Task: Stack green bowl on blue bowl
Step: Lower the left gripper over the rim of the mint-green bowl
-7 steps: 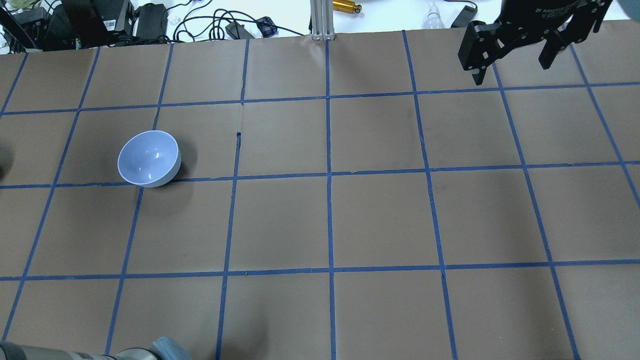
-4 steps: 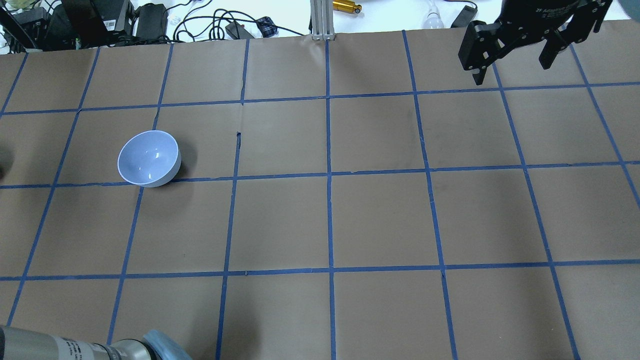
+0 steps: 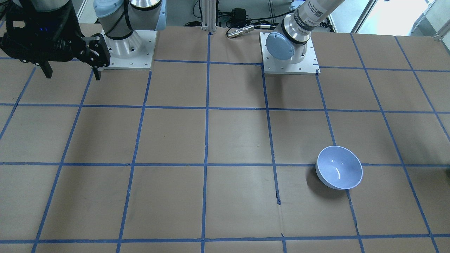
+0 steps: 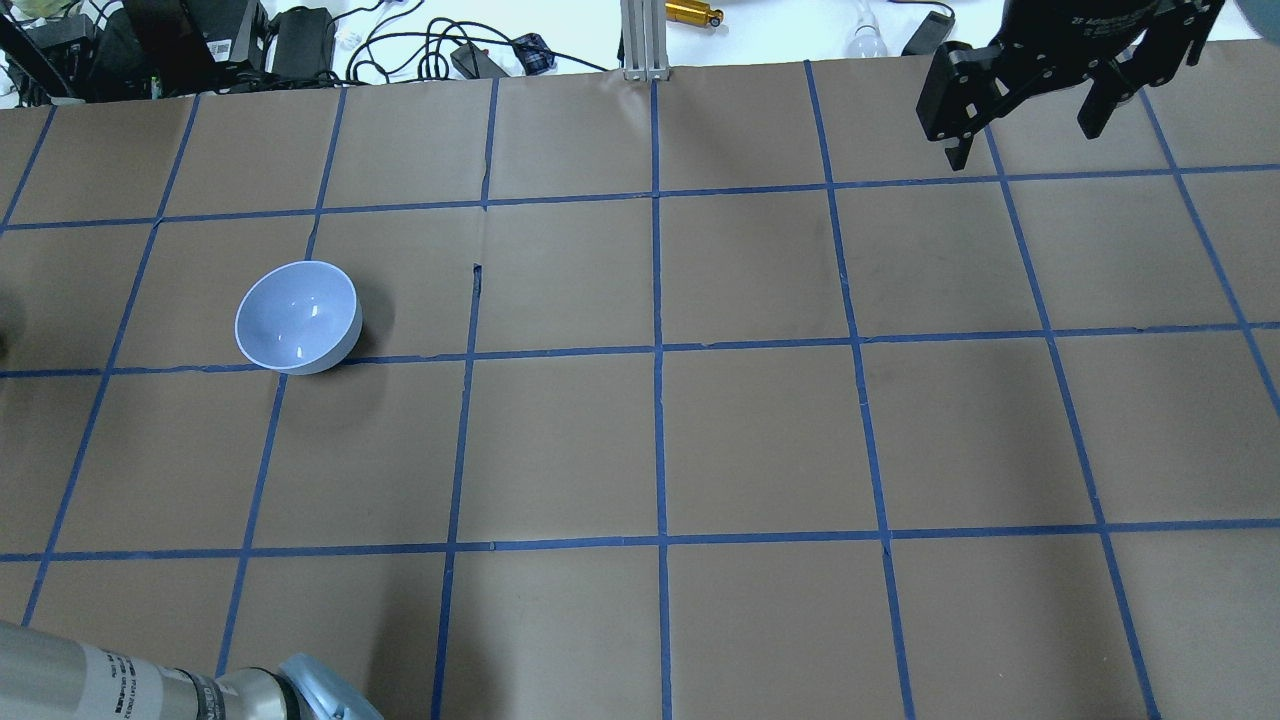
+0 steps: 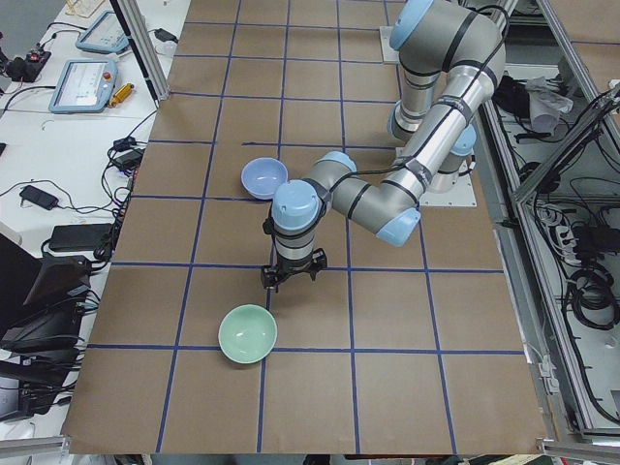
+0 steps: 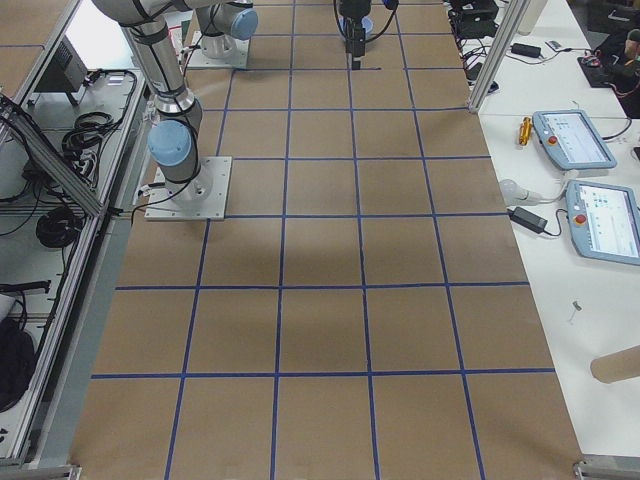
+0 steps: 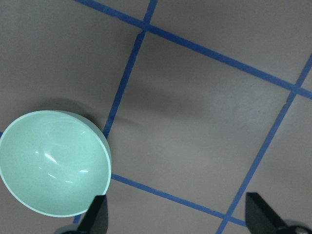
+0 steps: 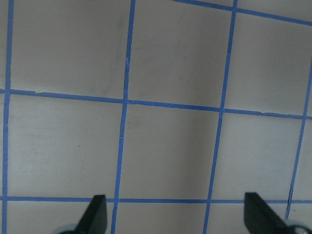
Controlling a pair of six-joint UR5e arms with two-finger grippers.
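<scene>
The green bowl (image 5: 247, 333) stands upright near the table's left end and also shows in the left wrist view (image 7: 53, 163); the overhead and front views do not show it. The blue bowl (image 4: 298, 317) stands upright and empty on the table's left half (image 3: 339, 172) (image 5: 263, 178), well apart from the green bowl. My left gripper (image 7: 178, 222) is open and empty, above the table just beside the green bowl (image 5: 291, 281). My right gripper (image 4: 1025, 140) is open and empty, held high over the far right (image 3: 72, 74) (image 8: 176, 222).
The brown table carries a blue tape grid (image 4: 658, 350). Cables and power supplies (image 4: 300, 40) and an aluminium post (image 4: 645, 40) line the far edge. The two arm bases (image 3: 126, 52) (image 3: 290, 52) stand at the robot's side. Teach pendants (image 5: 92, 82) lie on the side bench.
More of the left arm has slid into the overhead view's bottom left corner. The blue bowl and the right gripper have not moved.
</scene>
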